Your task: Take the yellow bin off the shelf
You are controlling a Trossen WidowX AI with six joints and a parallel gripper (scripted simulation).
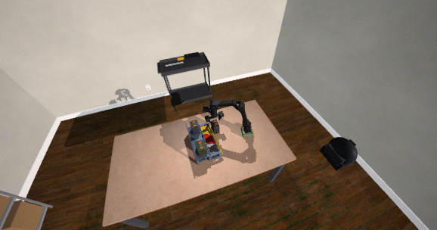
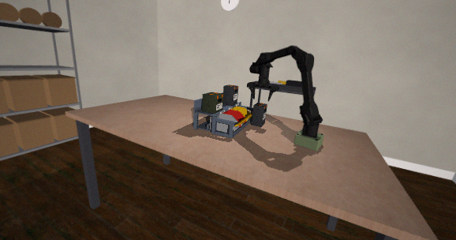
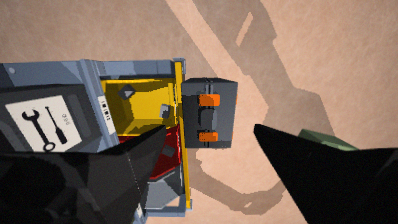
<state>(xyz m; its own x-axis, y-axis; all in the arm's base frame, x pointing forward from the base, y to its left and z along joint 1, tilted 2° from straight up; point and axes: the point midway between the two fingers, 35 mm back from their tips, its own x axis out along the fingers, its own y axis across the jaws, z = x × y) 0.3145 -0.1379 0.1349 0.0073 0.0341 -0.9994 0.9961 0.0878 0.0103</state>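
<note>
A yellow open-topped, box-shaped bin (image 1: 205, 129) (image 2: 241, 110) (image 3: 147, 102), with grey angular parts (image 3: 164, 111) inside, is seated in the blue-grey shelf (image 1: 197, 160) (image 2: 231, 129) (image 3: 135, 67), near the bench's (image 1: 151, 184) (image 2: 276, 172) (image 3: 310, 50) far long edge.
</note>
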